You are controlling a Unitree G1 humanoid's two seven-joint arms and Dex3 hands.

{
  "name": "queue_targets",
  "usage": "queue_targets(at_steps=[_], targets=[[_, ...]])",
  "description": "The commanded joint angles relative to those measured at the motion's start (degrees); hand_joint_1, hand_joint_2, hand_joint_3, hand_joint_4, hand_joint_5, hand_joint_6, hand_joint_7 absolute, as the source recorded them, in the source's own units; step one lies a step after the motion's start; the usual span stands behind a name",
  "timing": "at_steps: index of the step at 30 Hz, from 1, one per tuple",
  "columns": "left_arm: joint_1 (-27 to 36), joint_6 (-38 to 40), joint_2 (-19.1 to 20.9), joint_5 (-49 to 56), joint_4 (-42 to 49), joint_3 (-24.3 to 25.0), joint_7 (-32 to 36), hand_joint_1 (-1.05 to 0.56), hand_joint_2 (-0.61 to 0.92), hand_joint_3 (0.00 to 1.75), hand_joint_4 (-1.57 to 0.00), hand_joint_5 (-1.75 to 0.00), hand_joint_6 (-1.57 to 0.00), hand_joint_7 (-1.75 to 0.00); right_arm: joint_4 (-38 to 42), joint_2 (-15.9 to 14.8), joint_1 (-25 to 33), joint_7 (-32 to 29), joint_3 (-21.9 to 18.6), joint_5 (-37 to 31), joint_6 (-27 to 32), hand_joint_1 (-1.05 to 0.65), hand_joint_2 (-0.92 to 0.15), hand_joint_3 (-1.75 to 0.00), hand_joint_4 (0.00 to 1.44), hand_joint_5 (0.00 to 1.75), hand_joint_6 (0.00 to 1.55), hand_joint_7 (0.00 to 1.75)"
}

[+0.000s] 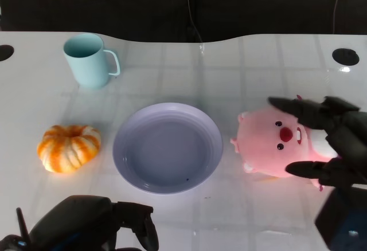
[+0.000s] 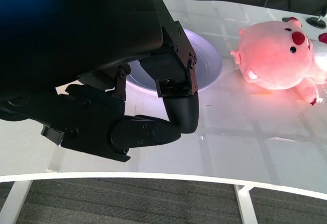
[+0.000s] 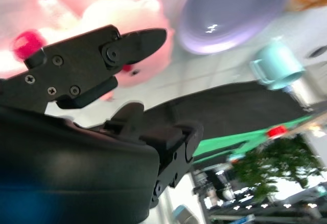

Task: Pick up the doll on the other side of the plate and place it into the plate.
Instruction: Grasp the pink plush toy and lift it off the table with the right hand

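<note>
**Right robot hand spread above the pink doll**

The right robot hand [image 1: 330, 142] sits at 3 o'clock of the plate [image 1: 167, 147], fingers [image 1: 298, 110] spread wide above the pink doll [image 1: 274, 145]; they do not grip it. The doll lies on the white worktop [image 1: 229, 67] just beside the plate's rim. The left robot hand [image 1: 94, 228] rests low at 7 o'clock, fingers curled in, holding nothing. An orange pumpkin toy [image 1: 69, 146] lies at 9 o'clock, a light blue mug [image 1: 89, 60] at 11 o'clock.
</note>
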Motion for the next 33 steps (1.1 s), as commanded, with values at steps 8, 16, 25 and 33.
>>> queue_targets(at_steps=[8,16,25,33], targets=[[0.42,0.68,0.9,0.09,-0.72,0.49,-0.65,-0.36,0.92,0.42,-0.65,-1.43,-0.69,-0.97,-2.64,-3.97,-2.58,8.52,2.63,-16.21,12.14,-0.65,-0.81,0.0,0.04,0.57,0.2,0.02],[0.25,0.52,0.84,-0.17,-0.43,0.31,-0.58,-0.36,0.92,0.43,-0.65,-1.45,-0.69,-0.98,2.65,-4.71,-6.16,13.99,5.25,-20.06,15.48,-0.67,-0.84,0.0,0.15,0.38,0.23,0.01],[-0.41,0.29,1.13,-0.24,0.56,0.43,-0.43,-0.37,0.92,0.43,-0.66,-1.44,-0.7,-0.98,15.09,-4.16,-13.95,14.68,9.93,-19.67,14.8,-0.71,-0.88,-0.01,0.23,0.31,0.27,0.01],[-0.78,0.58,1.47,-0.44,0.75,0.8,-0.94,-0.36,0.92,0.4,-0.67,-1.41,-0.7,-0.97,27.31,-2.18,-21.25,14.38,14.17,-19.36,16.68,-0.72,-0.92,-0.05,0.28,0.27,0.32,0.02]])
